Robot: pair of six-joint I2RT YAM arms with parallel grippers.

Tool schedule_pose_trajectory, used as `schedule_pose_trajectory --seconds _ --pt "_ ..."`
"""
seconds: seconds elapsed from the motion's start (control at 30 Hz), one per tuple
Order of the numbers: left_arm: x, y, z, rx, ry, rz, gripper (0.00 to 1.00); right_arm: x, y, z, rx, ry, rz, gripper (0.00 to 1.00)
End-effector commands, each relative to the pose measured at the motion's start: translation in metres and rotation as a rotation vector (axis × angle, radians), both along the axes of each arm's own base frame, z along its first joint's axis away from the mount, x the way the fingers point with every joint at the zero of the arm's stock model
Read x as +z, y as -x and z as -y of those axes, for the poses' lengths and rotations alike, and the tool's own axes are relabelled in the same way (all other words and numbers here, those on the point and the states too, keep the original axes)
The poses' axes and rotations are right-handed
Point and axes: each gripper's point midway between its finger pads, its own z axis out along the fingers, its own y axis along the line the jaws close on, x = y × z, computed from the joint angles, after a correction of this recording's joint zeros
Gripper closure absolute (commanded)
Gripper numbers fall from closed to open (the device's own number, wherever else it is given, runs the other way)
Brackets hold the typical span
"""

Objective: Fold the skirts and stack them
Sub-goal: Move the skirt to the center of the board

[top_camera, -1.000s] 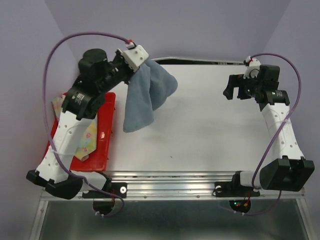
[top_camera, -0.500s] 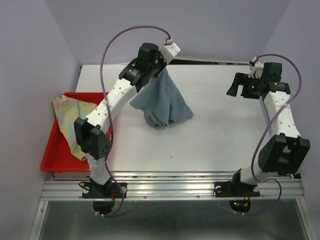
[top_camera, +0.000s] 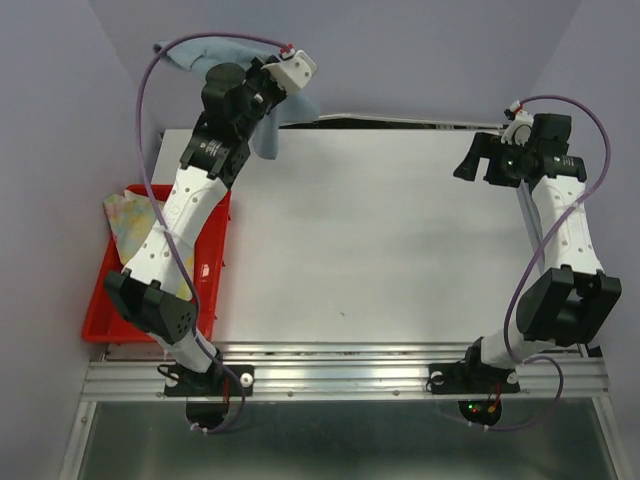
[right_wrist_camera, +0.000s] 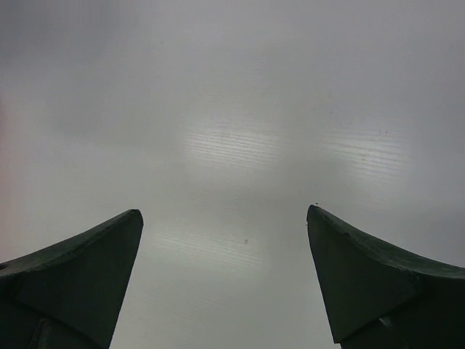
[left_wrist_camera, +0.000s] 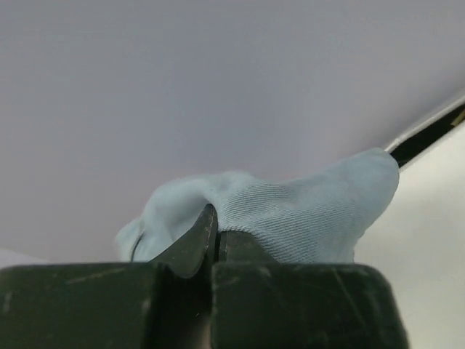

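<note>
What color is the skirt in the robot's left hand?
Light blue. The denim skirt shows best in the left wrist view.

A light blue denim skirt (top_camera: pixel 267 140) hangs bunched in the air over the far left corner of the bench (top_camera: pixel 400 250), pinched in the left gripper (left_wrist_camera: pixel 216 227). A pastel floral skirt (top_camera: pixel 125 215) lies crumpled in a red tray (top_camera: pixel 100 322).
</note>
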Motion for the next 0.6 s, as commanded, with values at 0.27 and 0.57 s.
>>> schedule_pose_trajectory --seconds 0.27,0.57 --pt "-0.173 0.133 0.235 -0.701 -0.318 -0.239 1.00 0.018 0.008 0.026 0.000 0.080 0.077 0.00" --pt "-0.188 0.145 0.285 -0.722 0.016 -0.638 0.10 0.009 0.028 0.020 0.205 0.204 0.075 0.00"
